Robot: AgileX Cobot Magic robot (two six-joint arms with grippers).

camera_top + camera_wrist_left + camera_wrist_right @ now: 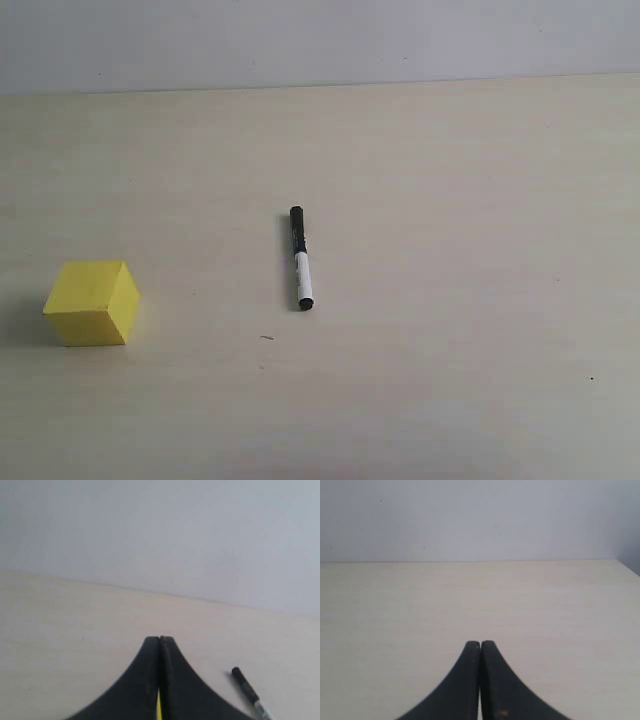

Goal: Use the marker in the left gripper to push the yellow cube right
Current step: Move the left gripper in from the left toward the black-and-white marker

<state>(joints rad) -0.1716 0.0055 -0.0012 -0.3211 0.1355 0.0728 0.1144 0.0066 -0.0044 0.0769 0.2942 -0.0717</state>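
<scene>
The marker [300, 258] lies flat on the pale table near the middle of the exterior view, black cap toward the back wall, white barrel toward the front. Its cap end also shows in the left wrist view as the marker [247, 687], off to one side of my left gripper [160, 640], which is shut with nothing in it. The yellow cube [92, 303] rests on the table at the far left; a thin yellow sliver of the cube [159, 707] shows through the slit between the left fingers. My right gripper [480, 644] is shut and holds nothing. Neither gripper appears in the exterior view.
The pale wooden table [450, 300] runs back to a plain grey wall [320, 40]. A small dark speck [267, 338] lies in front of the marker. The table's far right corner [620, 562] shows in the right wrist view.
</scene>
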